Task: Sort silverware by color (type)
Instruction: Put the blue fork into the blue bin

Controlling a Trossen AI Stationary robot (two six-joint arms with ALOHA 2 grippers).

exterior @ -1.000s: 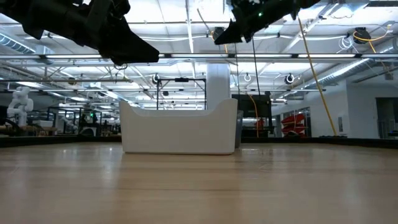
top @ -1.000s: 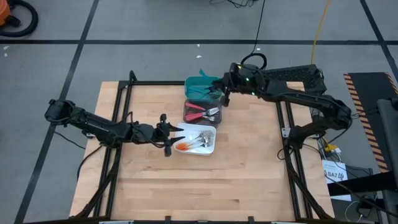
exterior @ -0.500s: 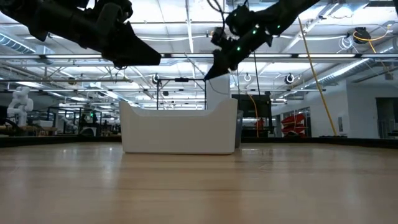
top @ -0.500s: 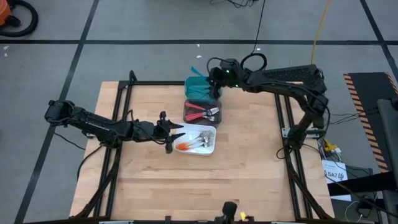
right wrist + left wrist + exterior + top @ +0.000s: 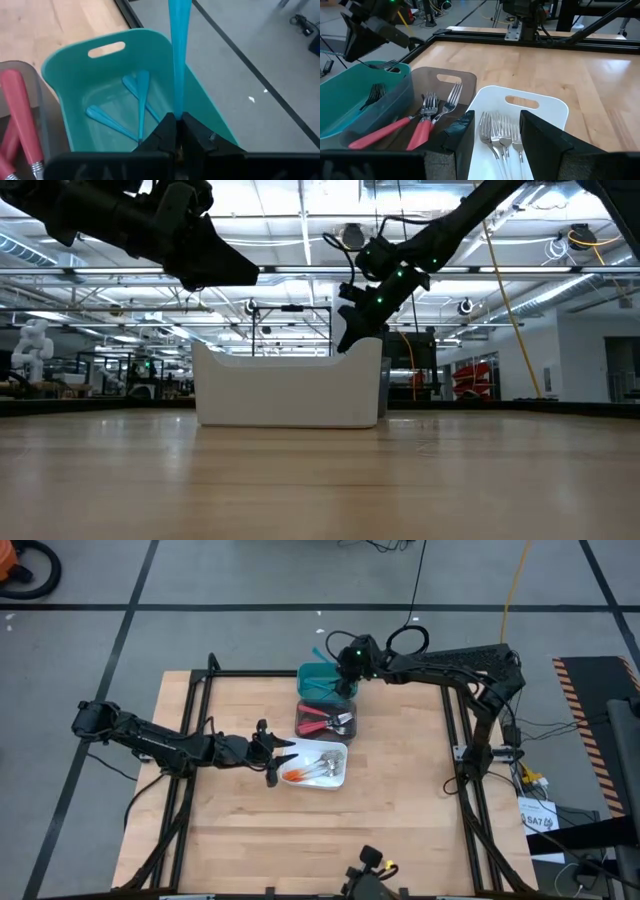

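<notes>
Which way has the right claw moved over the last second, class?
Yes: the right claw, holding a blue fork, moved from the teal bin's right edge to over it.

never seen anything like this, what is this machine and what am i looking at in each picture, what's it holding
These are two dark robot arms at a wooden table, each ending in a two-fingered pincer. One picture looks straight down on everything, one looks level across the tabletop, and two come from cameras on the arms' wrists.

Three bins sit in a row on the table: a teal bin, a dark bin and a white bin. They hold small forks sorted by handle colour: blue forks in the teal one, red forks in the dark one, orange forks in the white one.

The right pincer is over the teal bin, shut on a blue-handled fork. The left pincer hangs open beside the white bin, holding nothing.
</notes>
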